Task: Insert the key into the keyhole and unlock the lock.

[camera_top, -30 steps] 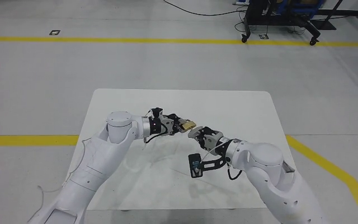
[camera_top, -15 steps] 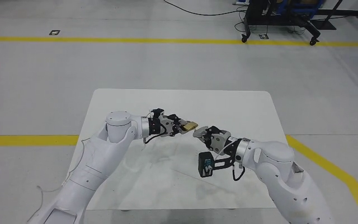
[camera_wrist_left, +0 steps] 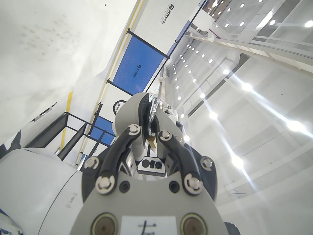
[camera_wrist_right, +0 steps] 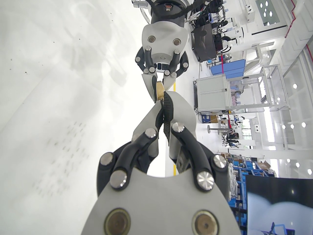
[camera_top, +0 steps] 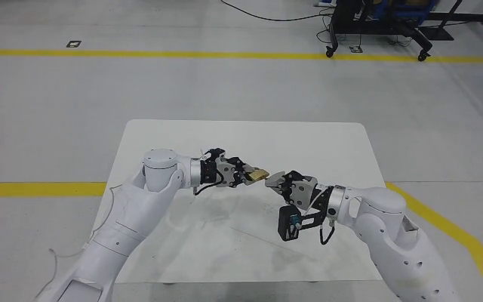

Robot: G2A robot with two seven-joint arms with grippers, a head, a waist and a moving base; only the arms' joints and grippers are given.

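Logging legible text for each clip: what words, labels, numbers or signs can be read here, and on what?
White wall panel: brand logo, left unquoted.
Blue wall panel: same logo, smaller.
Wrist label: one character, cut off by the frame edge.
Arm shell mark: too small to read.

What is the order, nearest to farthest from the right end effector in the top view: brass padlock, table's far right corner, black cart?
1. brass padlock, at the right end effector's tip.
2. table's far right corner, farther back.
3. black cart, on the floor behind the table.
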